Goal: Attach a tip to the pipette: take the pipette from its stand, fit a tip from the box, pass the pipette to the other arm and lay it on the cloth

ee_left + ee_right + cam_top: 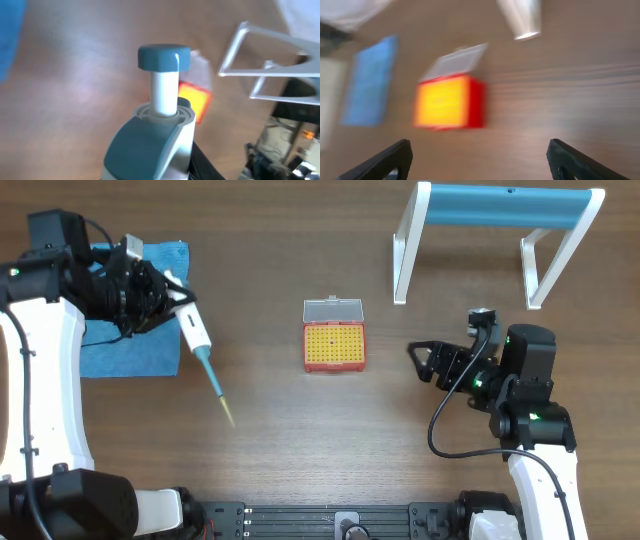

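Pipette (pixel 198 350): tilted, tip (pixel 226 412) fitted — clamped in left pincer (pixel 172 305)
Right pincer (pixel 480 167): wide apart, holding nothing
Tip box (pixel 335 345): lid open — on table (pixel 300 440)

I'm looking at a wood-grain table (pixel 300 450). A blue cloth (pixel 140 355) lies flat on its left side. A red tip box (pixel 334 346) sits mid-table with its clear lid open. The white-legged pipette stand (pixel 505 207) is at the far right, well apart.
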Action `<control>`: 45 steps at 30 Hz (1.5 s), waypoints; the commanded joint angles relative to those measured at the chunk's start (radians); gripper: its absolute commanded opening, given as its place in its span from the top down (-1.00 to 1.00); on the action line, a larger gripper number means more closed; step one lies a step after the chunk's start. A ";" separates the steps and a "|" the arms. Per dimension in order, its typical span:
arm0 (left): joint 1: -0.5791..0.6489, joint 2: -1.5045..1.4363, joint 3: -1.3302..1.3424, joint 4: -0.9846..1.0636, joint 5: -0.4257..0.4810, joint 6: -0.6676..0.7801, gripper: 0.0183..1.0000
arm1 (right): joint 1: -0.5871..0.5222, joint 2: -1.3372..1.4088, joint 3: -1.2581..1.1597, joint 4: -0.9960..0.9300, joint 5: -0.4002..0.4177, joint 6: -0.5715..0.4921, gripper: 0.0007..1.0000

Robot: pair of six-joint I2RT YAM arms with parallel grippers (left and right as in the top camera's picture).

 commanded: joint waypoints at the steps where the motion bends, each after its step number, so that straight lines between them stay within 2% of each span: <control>1: -0.001 -0.002 0.029 -0.086 -0.128 0.020 0.98 | -0.003 -0.005 0.006 0.020 0.398 -0.086 -0.75; 4: -0.001 -0.002 0.033 -0.095 -0.167 0.020 0.98 | -0.003 -0.004 0.006 0.019 0.428 -0.085 -0.75; 7: 0.002 0.003 0.047 -0.081 -0.261 0.044 0.98 | -0.003 -0.004 0.006 0.018 0.428 -0.085 -0.75; 12: 0.058 0.092 0.143 -0.082 -0.302 0.183 0.99 | -0.003 -0.004 0.006 0.015 0.413 -0.085 -0.75; 14: 0.106 0.187 0.248 -0.121 -0.306 0.243 0.98 | -0.003 -0.004 0.006 0.015 0.413 -0.085 -0.75; 16: 0.154 0.304 0.393 -0.191 -0.355 0.276 0.98 | -0.003 -0.004 0.006 0.015 0.413 -0.085 -0.75; 20: 0.214 0.529 0.711 -0.331 -0.506 0.354 0.98 | -0.003 -0.004 0.006 0.015 0.413 -0.085 -0.75; 21: 0.230 0.623 0.856 -0.365 -0.577 0.368 0.98 | -0.003 -0.004 0.006 0.015 0.413 -0.085 -0.75; 25: 0.243 0.731 1.011 -0.297 -0.587 0.450 0.98 | -0.003 -0.004 0.006 0.015 0.413 -0.085 -0.75; 31: 0.200 0.789 1.016 -0.144 -0.621 0.592 0.98 | -0.003 -0.004 0.006 0.015 0.413 -0.085 -0.75; 34: 0.170 0.850 1.016 -0.104 -0.701 0.651 0.98 | -0.003 -0.004 0.006 0.015 0.413 -0.085 -0.75; 45: 0.153 1.040 1.014 -0.071 -0.668 0.708 0.98 | -0.003 -0.004 0.006 0.015 0.413 -0.085 -0.75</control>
